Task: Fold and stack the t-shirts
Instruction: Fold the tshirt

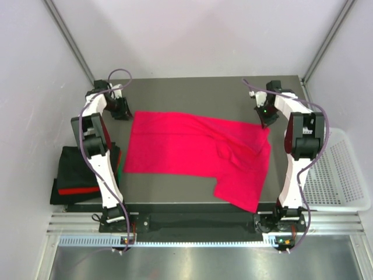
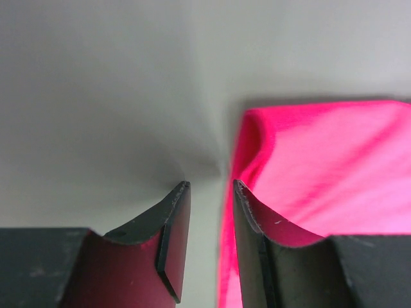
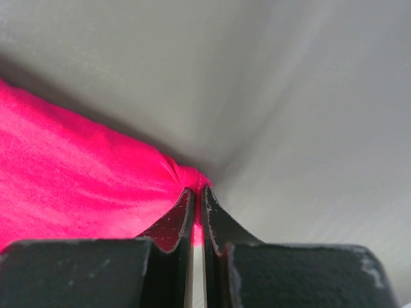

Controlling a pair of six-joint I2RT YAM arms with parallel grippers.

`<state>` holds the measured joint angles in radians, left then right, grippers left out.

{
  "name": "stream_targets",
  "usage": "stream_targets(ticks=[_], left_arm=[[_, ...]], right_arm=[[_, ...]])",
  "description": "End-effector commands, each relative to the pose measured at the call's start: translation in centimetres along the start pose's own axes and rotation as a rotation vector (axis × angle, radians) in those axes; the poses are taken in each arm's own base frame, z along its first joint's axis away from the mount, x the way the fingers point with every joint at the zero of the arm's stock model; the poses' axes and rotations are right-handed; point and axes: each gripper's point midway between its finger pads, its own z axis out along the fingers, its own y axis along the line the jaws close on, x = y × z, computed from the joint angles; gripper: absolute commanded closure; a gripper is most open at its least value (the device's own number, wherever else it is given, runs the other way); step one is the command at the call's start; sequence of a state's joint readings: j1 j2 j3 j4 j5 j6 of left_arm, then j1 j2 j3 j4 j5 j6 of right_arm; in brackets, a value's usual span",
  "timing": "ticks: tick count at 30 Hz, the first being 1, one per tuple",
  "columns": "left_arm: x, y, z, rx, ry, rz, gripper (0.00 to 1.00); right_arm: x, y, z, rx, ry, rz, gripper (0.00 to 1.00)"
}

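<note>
The magenta-red t-shirt [image 1: 192, 149] lies spread across the grey table, partly folded, with a flap hanging over the front edge at the right. My left gripper [image 1: 122, 112] is open at the shirt's far left corner; in the left wrist view [image 2: 210, 187] the cloth edge [image 2: 321, 167] lies beside the right finger and nothing is between the jaws. My right gripper [image 1: 266, 121] is shut on the shirt's far right corner; the right wrist view [image 3: 198, 191] shows the cloth [image 3: 77, 173] bunched and pinched between the fingers. A pile of folded black, red and green shirts [image 1: 78, 175] sits at the left.
A white mesh basket [image 1: 338, 175] stands off the table's right side. The table's back strip [image 1: 192, 93] is bare grey. Both arms reach to the far corners of the shirt.
</note>
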<state>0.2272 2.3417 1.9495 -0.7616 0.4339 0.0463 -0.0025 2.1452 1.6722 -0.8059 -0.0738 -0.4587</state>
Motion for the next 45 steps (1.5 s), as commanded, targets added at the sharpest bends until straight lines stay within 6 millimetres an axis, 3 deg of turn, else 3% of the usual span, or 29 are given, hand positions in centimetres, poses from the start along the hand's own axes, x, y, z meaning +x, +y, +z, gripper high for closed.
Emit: stream_targets(ticks=[1, 7, 10, 11, 12, 14, 15, 17, 20, 25, 29, 33, 39, 42, 43, 45], left_arm=[[2.1, -3.7, 1.3, 0.206, 0.091, -0.085, 0.62], [1.2, -4.3, 0.9, 0.233, 0.062, -0.102, 0.63], [0.7, -4.4, -0.2, 0.223, 0.038, -0.103, 0.63], [0.5, -4.4, -0.6, 0.225, 0.031, -0.102, 0.63], [0.0, -4.9, -1.5, 0.229, 0.009, -0.090, 0.63], [0.3, -5.0, -2.0, 0.227, 0.005, -0.094, 0.63], [-0.3, -5.6, -3.0, 0.247, -0.022, -0.080, 0.63], [0.4, -6.1, -3.1, 0.267, -0.022, -0.085, 0.63], [0.7, -7.0, -4.0, 0.284, -0.041, -0.065, 0.63], [1.9, -8.0, -5.1, 0.298, -0.041, -0.045, 0.62], [3.9, -9.1, -4.9, 0.300, 0.000, -0.017, 0.62], [5.0, -9.4, -4.4, 0.289, 0.011, 0.025, 0.62], [6.0, -8.7, -2.5, 0.275, 0.066, 0.010, 0.63], [6.7, -8.1, -1.4, 0.263, 0.097, -0.005, 0.63], [6.9, -7.9, -1.2, 0.257, 0.105, -0.007, 0.63], [7.4, -7.4, -0.5, 0.245, 0.124, -0.014, 0.64]], right_arm=[[-1.4, -3.2, 0.7, 0.076, -0.060, 0.058, 1.00], [-4.6, -5.9, -0.2, 0.134, -0.169, 0.139, 1.00], [-5.3, -5.8, -2.1, 0.143, -0.210, 0.147, 0.87], [-5.4, -6.0, -2.9, 0.155, -0.227, 0.154, 0.75], [-5.1, -5.7, -3.2, 0.153, -0.236, 0.151, 0.70], [-5.4, -5.6, -5.5, 0.169, -0.272, 0.138, 0.61], [-5.0, -5.6, -6.0, 0.176, -0.268, 0.142, 0.58], [-4.7, -5.3, -7.8, 0.190, -0.280, 0.141, 0.57], [-3.7, -4.5, -8.9, 0.181, -0.277, 0.131, 0.57], [-1.6, -3.1, -7.6, 0.122, -0.181, 0.135, 0.57], [-0.5, -3.2, -5.8, 0.124, -0.118, 0.136, 0.57], [0.4, -3.3, -3.9, 0.110, -0.038, 0.141, 0.58], [0.7, -3.3, -2.6, 0.099, -0.014, 0.143, 0.58], [0.7, -3.1, -1.7, 0.077, -0.007, 0.140, 0.66], [0.7, -3.1, -1.6, 0.072, -0.006, 0.142, 0.76], [0.3, -3.1, -1.3, 0.071, -0.022, 0.144, 0.83]])
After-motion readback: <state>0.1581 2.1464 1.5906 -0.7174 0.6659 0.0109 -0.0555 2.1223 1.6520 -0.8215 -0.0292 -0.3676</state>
